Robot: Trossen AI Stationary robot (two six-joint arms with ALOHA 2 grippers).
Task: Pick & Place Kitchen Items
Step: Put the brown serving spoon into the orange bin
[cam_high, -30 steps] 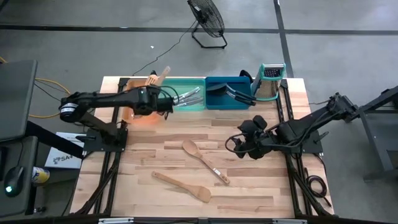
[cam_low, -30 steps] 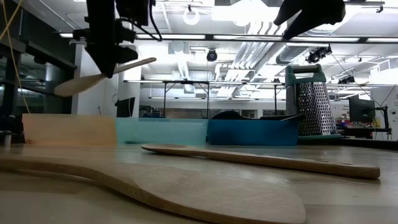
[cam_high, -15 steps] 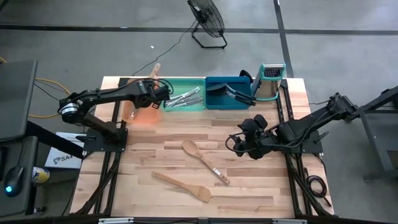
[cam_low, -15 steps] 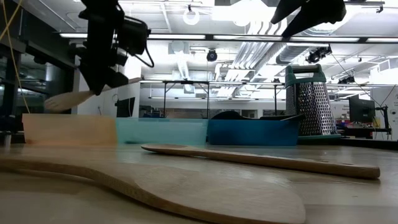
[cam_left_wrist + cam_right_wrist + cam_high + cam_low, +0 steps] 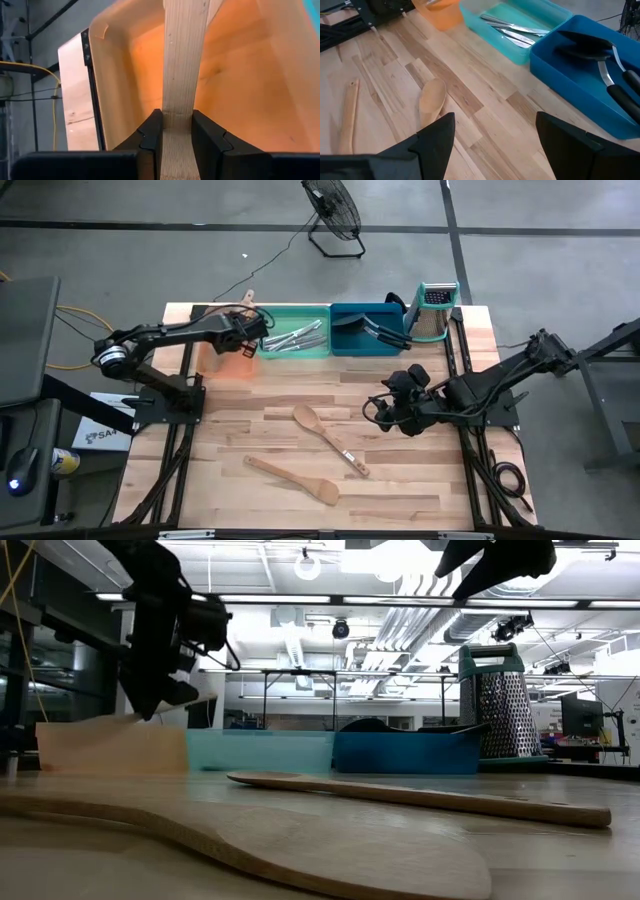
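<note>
- I am clamping a pale wooden utensil by its flat handle between the fingers of my left gripper, and its far end is reaching down into the orange tray.
- From above, my left gripper is hanging over that orange tray at the table's back left, just beside the green tray.
- In the level view the same gripper is hovering above the orange tray, with a sliver of the wooden handle showing at its side.
- Silver cutlery is lying in the green tray, and black turners are lying in the blue tray next to it.
- A box grater is standing upright just beyond the blue tray.
- A wooden spoon and a wooden spatula are lying loose on the table, well apart from the trays.
- My right gripper is waiting over the table's right middle, its fingers spread wide and gripping nothing, looking down on the wooden spoon.
</note>
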